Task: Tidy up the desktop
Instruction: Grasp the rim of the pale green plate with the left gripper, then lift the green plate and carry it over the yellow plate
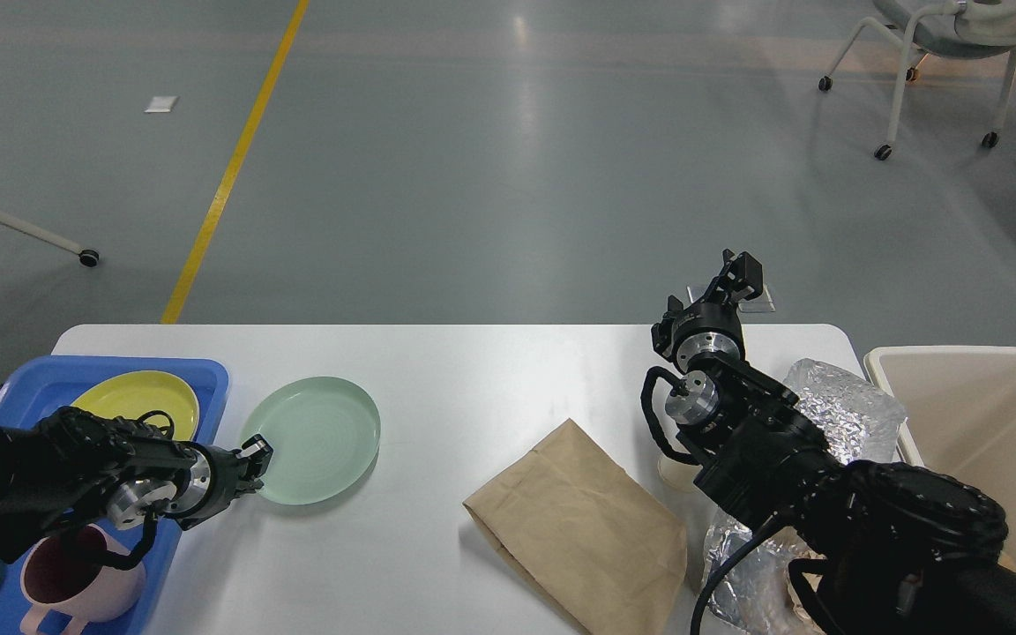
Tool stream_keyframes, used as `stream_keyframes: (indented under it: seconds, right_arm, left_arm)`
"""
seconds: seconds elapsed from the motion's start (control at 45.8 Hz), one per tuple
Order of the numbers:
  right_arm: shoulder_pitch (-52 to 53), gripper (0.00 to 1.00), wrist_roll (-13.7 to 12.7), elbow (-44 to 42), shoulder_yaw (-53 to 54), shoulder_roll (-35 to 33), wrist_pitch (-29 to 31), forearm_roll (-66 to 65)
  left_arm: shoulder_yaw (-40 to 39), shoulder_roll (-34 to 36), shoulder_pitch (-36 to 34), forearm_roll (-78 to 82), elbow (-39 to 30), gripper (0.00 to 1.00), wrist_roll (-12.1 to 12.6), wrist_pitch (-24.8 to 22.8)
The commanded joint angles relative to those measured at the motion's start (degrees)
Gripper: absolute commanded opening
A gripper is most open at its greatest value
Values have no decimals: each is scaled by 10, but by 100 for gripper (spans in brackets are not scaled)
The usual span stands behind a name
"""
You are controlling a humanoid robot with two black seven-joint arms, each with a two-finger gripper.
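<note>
The white desktop (pixel 490 370) fills the lower half of the head view. A pale green plate (pixel 318 437) lies left of its middle, just right of a blue tray (pixel 120 363). My left gripper (pixel 254 459) is shut on the plate's left rim, and the plate looks slightly raised. A flat brown paper bag (pixel 583 525) lies right of centre, with crumpled silver foil (pixel 843 410) beyond it, partly hidden by my right arm. My right gripper (pixel 737 273) hangs open and empty above the far right edge of the desktop.
The blue tray holds a yellow plate (pixel 133 397) and a pink mug (pixel 76 586). A beige bin (pixel 958 357) stands against the desktop's right end. Wheeled chairs (pixel 940 35) stand on the grey floor beyond.
</note>
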Motion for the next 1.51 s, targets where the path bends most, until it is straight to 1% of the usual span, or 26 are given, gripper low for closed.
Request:
stream_keyframes:
  seconds: [0.0,0.087,0.175,0.219,0.24,0.372,0.481,0.503,0.677,0.83,1.049,1.224,1.355,1.442,1.486]
  right_arm:
    - [0,100,0,0,0,0,0,0]
    - [0,100,0,0,0,0,0,0]
    - [0,100,0,0,0,0,0,0]
    - [0,100,0,0,0,0,0,0]
    - [0,100,0,0,0,0,0,0]
    - [0,100,0,0,0,0,0,0]
    - [0,100,0,0,0,0,0,0]
    - [0,100,0,0,0,0,0,0]
    - [0,100,0,0,0,0,0,0]
    - [0,100,0,0,0,0,0,0]
    - [0,100,0,0,0,0,0,0]
    - [0,100,0,0,0,0,0,0]
    - [0,100,0,0,0,0,0,0]
    - [0,100,0,0,0,0,0,0]
    - [0,100,0,0,0,0,0,0]
  left_arm:
    - [0,8,-17,2,-17,0,-2,-26]
    - [7,26,-49,2,-35,0,-2,-68]
    - [20,46,-90,5,-63,0,-3,-126]
    - [37,54,-120,7,-74,0,-3,-156]
    - [53,57,-143,10,-84,0,-3,-181]
    - [117,57,-237,38,-111,0,-4,-280]
    - [153,57,-314,79,-128,0,-4,-346]
    - [165,56,-345,100,-136,0,-4,-368]
    - [200,57,-480,199,-172,0,-4,-447]
    - [218,57,-590,252,-191,0,-4,-534]
    - [224,57,-728,278,-205,0,-4,-534]
    - [237,68,-810,278,-216,0,-4,-534]
    - [244,80,-817,276,-215,0,-5,-534]
    - [258,84,-803,272,-214,0,-6,-534]
    - [267,95,-783,270,-211,0,-10,-534]
